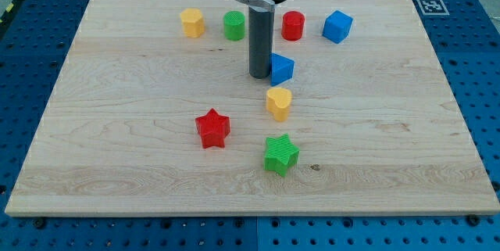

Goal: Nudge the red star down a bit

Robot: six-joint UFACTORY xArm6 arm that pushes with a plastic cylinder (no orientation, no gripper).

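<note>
The red star (212,128) lies on the wooden board (117,126), left of the middle and toward the view's bottom. My tip (260,75) stands above and to the right of the star, well apart from it. The tip touches or nearly touches the left side of a small blue block (282,68). A yellow heart-like block (279,102) lies just below the tip, between it and the star's right side.
A green star (280,154) lies to the lower right of the red star. Along the view's top stand a yellow block (192,23), a green cylinder (234,25), a red cylinder (293,26) and a blue cube (337,26).
</note>
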